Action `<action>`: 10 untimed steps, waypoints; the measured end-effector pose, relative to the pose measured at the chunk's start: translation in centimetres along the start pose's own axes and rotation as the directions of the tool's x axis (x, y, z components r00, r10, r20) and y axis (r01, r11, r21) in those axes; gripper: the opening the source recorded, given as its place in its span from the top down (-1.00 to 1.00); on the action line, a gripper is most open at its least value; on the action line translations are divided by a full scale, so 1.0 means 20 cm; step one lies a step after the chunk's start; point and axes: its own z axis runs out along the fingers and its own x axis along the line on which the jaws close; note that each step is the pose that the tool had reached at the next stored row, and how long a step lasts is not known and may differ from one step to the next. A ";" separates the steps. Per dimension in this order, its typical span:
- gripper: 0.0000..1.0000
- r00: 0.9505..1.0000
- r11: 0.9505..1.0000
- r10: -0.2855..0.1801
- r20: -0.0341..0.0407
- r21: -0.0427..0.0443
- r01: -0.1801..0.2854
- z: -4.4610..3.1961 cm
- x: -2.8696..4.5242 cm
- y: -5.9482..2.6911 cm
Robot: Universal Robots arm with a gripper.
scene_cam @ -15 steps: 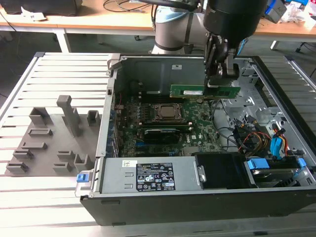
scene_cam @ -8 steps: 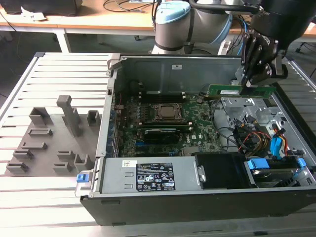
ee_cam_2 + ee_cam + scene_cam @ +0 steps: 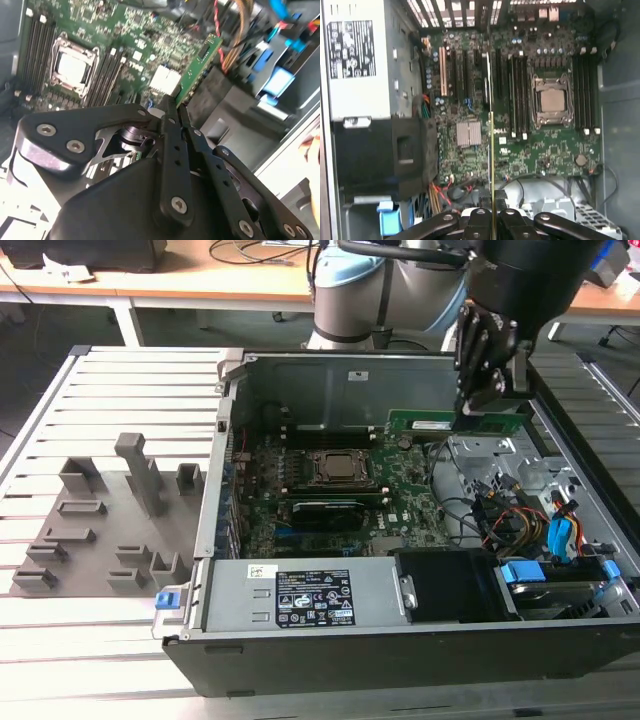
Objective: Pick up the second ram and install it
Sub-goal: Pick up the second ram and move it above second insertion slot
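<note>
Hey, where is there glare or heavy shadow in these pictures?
Second wrist view: glare whitens the CPU socket and the heatsink; the ram in the jaws shows plain green. First wrist view: the fan shroud is near black. Exterior view: even light.

I see a work table (image 3: 100, 390) of pale metal slats spanning the exterior view. Behind the table stands a long desk (image 3: 200, 285) with a light wooden top and white legs (image 3: 128, 320). Dark cables (image 3: 262, 250) and a black box (image 3: 90, 252) lie on the desk, beyond the table's far edge. Dark grey floor (image 3: 60, 330) shows between table and desk. The light is soft and even.
</note>
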 end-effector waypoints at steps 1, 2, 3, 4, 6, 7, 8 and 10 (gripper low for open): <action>0.73 1.000 1.000 0.000 0.000 0.000 0.000 0.000 0.001 0.023; 0.73 1.000 1.000 0.000 0.000 0.000 0.000 0.001 0.003 0.044; 0.73 1.000 1.000 0.000 0.000 0.000 0.000 0.005 0.004 0.063; 0.73 1.000 1.000 0.000 0.001 0.000 0.000 0.007 0.005 0.074; 0.73 1.000 1.000 0.000 0.009 0.000 0.000 0.011 0.008 0.128; 0.73 1.000 1.000 0.000 0.020 -0.001 0.000 0.012 0.009 0.152; 0.73 1.000 1.000 0.000 0.025 -0.001 0.000 0.014 0.010 0.168; 0.73 0.999 1.000 0.001 0.049 -0.003 -0.001 0.017 0.012 0.207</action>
